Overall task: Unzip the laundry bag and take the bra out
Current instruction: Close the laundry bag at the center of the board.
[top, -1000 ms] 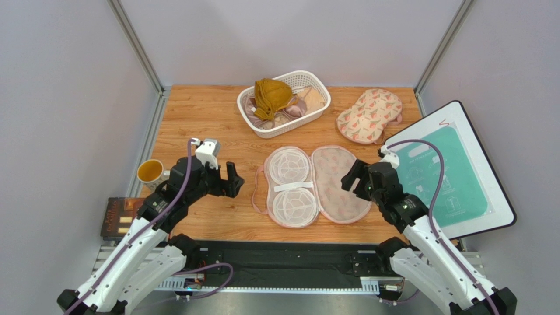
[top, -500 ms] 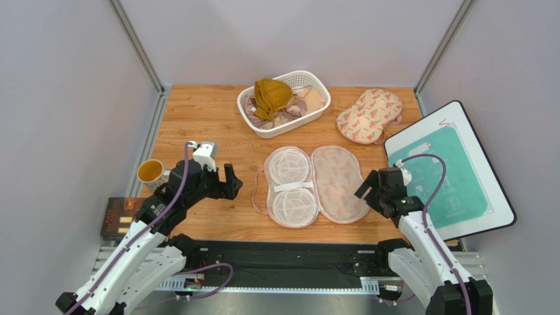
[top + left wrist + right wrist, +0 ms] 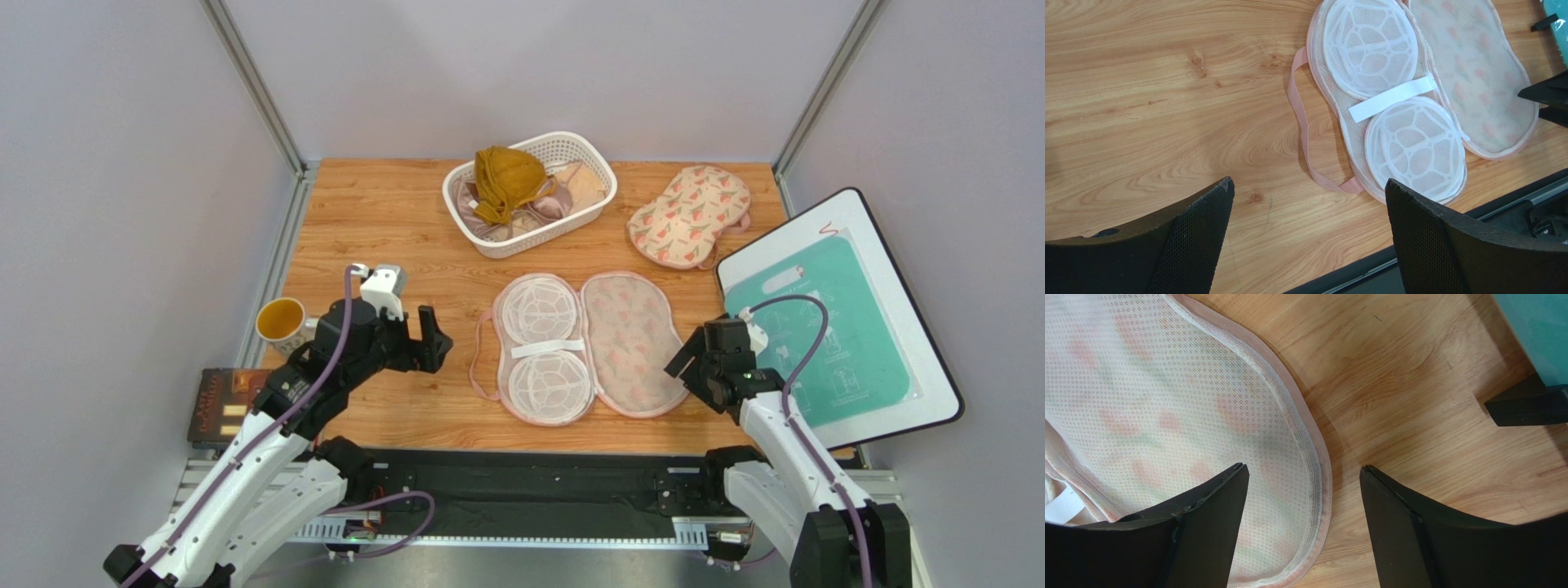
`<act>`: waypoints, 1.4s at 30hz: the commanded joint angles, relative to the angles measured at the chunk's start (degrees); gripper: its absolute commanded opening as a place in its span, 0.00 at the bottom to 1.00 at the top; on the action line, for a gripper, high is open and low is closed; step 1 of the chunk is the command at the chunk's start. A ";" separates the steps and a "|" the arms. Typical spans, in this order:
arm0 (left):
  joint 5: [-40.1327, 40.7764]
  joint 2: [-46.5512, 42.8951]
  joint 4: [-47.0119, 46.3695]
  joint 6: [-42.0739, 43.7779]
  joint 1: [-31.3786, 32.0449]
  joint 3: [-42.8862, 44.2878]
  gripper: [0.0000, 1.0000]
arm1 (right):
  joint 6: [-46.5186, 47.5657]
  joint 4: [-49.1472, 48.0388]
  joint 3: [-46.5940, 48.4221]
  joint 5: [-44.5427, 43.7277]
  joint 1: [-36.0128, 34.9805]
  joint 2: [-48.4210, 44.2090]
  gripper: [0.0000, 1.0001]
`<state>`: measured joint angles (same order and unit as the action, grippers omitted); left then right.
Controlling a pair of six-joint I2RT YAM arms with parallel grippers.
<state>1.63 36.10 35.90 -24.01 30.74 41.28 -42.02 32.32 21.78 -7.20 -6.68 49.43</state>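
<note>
Top external is showing the beige floral fabric laundry bag (image 3: 626, 343) lying unzipped, seemingly emptied, the mustard-yellow fabric bra (image 3: 505, 178) sitting beyond it. Beside it, the left end effector (image 3: 426, 341) and the right end effector (image 3: 685, 368) are hovering open.

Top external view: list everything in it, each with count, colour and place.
table: 1, wood, under everything
laundry bag: 1, beige floral with pink edging, centre, opened flat
second bag: 1, same print, far right, closed
basket: 1, white, far centre
mustard bra: 1, yellow, on top in basket
mauve bra: 1, pink, basket's left
beige bra: 1, pale, basket's right
mug: 1, amber inside, left edge
board: 1, teal with white border, right
dark box: 1, near left
left tool: 1, black, open, left of bag
right tool: 1, black, open, bag's right edge
</note>
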 commanded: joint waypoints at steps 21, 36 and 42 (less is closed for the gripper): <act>1.97 2.75 1.98 -0.16 3.97 1.53 0.96 | 2.02 -4.54 4.40 6.31 0.79 -4.16 0.00; 3.29 2.49 2.25 -0.60 5.29 1.35 0.96 | 7.39 -5.15 11.70 10.03 -10.62 -12.26 0.00; 3.64 2.84 2.33 -0.42 5.29 1.44 0.96 | 5.82 -6.03 15.57 -2.10 -26.08 -7.17 0.00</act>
<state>4.54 38.85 38.39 -24.12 35.92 41.32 -35.92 29.12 33.36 -1.15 -25.67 40.03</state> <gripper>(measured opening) 0.959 0.011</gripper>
